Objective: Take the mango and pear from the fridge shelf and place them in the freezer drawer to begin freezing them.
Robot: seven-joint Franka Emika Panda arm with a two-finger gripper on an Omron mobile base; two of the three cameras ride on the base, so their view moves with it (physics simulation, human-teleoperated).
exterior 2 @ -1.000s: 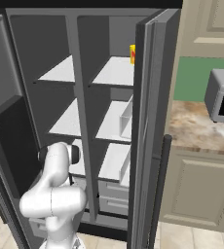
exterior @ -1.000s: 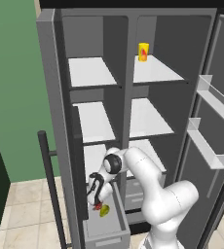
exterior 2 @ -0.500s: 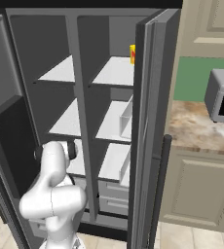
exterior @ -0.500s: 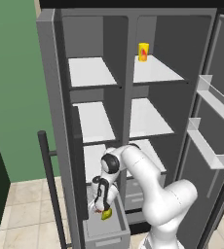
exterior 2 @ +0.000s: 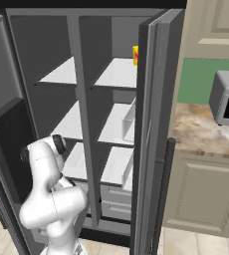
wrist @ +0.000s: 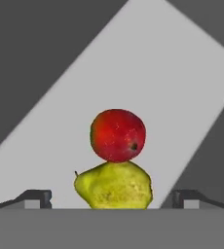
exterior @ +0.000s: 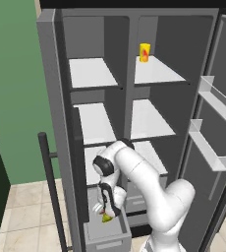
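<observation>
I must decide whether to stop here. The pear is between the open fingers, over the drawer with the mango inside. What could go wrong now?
1. The pear is just above the mango in the freezer drawer; on landing it may roll or push the mango.
2. The gripper is low inside the narrow drawer, so a careless retreat could clip a drawer wall.

The white arm rises from the base, bends up through a dark-jointed elbow and folds over so that its wrist points steeply downward, carrying the gripper [exterior: 106, 212] low and to the robot's left. In the hand view the gripper [wrist: 115, 198] shows its two dark fingertips [wrist: 36, 197] set wide apart at the lower edge, the jaws spread with clear space on either side.
</observation>
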